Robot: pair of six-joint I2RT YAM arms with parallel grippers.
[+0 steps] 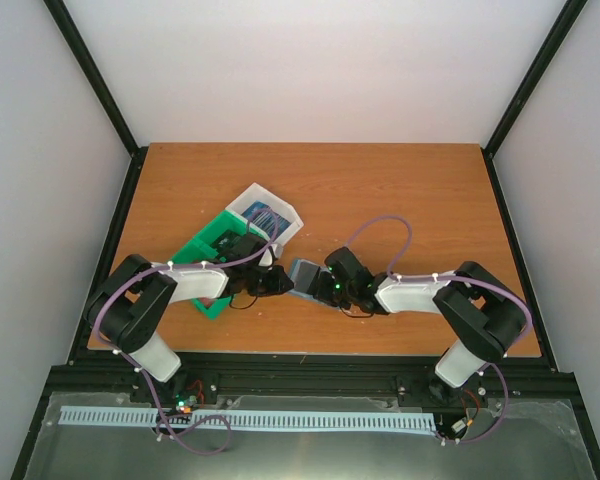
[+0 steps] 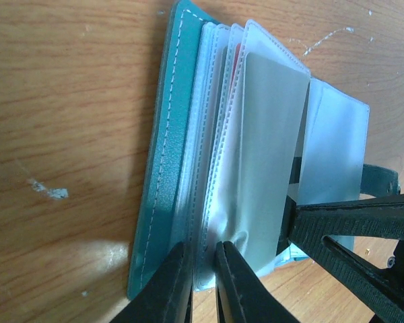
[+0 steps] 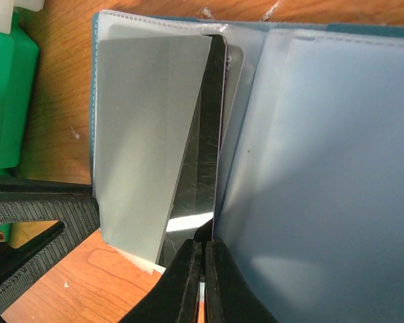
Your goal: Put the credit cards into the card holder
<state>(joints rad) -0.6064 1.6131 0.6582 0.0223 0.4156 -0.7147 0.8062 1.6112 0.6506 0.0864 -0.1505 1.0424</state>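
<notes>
Alignment is my main concern: my left gripper (image 2: 202, 259) is part open around the clear sleeves at the near edge of the card holder (image 2: 163, 134), and I want its hold firm so the pocket mouth does not fold. To its right, my right gripper (image 3: 203, 262) is closed on what looks like the near edge of a dark card (image 3: 203, 148), which sits partly between sleeves. I would push it straight along the pocket, slowly, never skewed. The holder lies open on the table (image 1: 410, 190) between the two grippers, just right of the green bin (image 1: 208, 250). From the left wrist I see a teal stitched cover, then a fan of cloudy plastic sleeves, one with red behind it.
</notes>
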